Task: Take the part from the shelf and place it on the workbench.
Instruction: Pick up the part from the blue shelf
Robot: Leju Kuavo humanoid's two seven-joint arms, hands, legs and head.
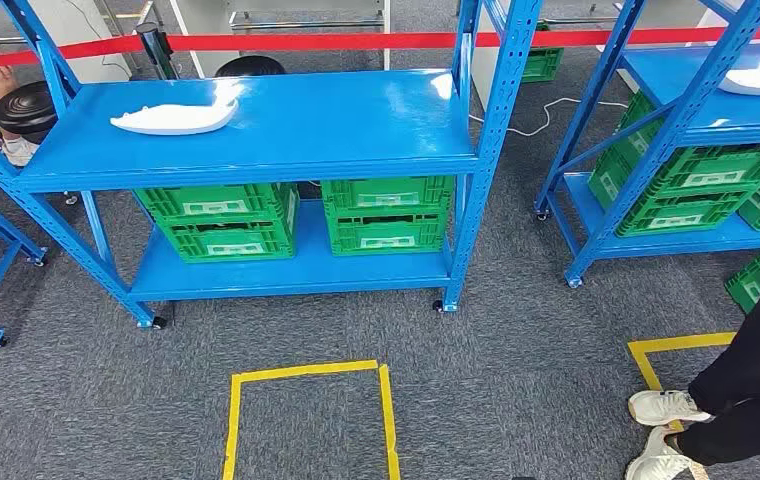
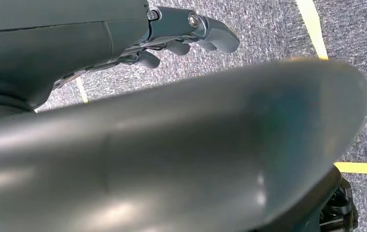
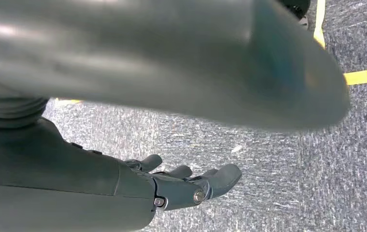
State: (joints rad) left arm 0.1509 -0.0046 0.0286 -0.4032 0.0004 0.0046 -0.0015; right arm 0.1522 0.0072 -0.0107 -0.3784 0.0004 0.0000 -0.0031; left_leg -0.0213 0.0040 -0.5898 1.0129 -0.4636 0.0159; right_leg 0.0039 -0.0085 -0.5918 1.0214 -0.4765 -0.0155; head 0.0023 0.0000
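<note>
Left hand [image 2: 191,36] empty, fingers loosely apart, right hand [image 3: 191,183] likewise, both over carpet [image 3: 292,183]

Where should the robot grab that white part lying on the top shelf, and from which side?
The white part lies flat, long and low left of the shelf's centre, set back from the front edge, tapering to the left. Probably best to reach in from the open front and grip across the broader right half, fingers over the top. Both hands hang empty by the floor: left hand, right hand.
</note>
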